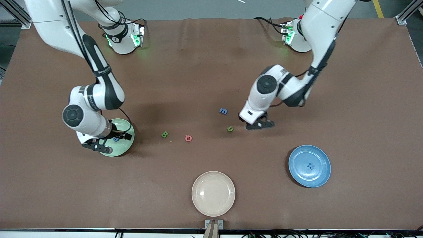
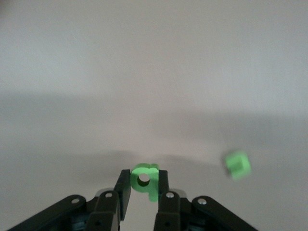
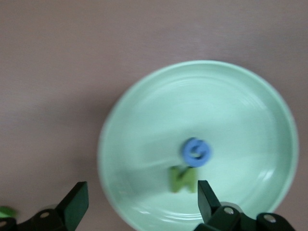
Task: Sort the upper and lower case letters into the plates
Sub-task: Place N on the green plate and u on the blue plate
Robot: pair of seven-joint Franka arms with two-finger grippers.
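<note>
Currently: left gripper [image 2: 143,192], fingers [image 2: 123,191] clenched on one green q [image 2: 144,179], lifted above the table [image 1: 211,66]; judged a fresh pick, bound for the blue plate [image 1: 322,155], which holds the blue x [image 1: 310,166], a small letter. One green u [image 2: 237,165] lies just beside those fingers.

Right gripper [image 3: 139,202], fingers [image 3: 77,204] released wide, hangs over the pale green plate [image 3: 144,120]. Green N [image 3: 183,179] lies between the spread fingertips, blue G [image 3: 196,151] touching it; capitals evidently collect here.

Loose on the table, well apart from both grippers: blue m [image 1: 223,111], green B [image 1: 164,134], pink-red Q [image 1: 188,138].

Count: eight letters; three plated, one held, four loose. Plates: three, including one bare cream plate [image 1: 213,193].
</note>
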